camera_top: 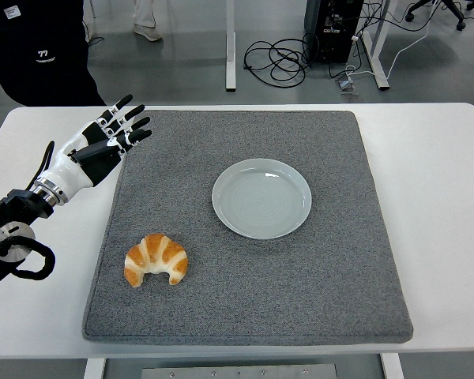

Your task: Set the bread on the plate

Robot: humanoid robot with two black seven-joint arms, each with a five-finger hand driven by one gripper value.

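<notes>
On the near left of the grey mat (300, 292), we are seeing the bread (156, 260) lying well apart from the plate (261, 197). Our left hand (103, 142) is hovering over the mat's far left corner, fingers spread, grasping nothing.

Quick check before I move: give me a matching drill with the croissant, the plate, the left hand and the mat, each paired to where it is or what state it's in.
Things:
1. croissant
2. plate
3. left hand
4. grey mat

Places or states:
A. spread open, holding nothing, at the mat's far left corner
B. empty, near the mat's middle
C. lies on the white table, under the other items
D. on the mat's near left part, apart from the plate

Pairs: 1-D, 2-B, 3-A, 4-C
</notes>
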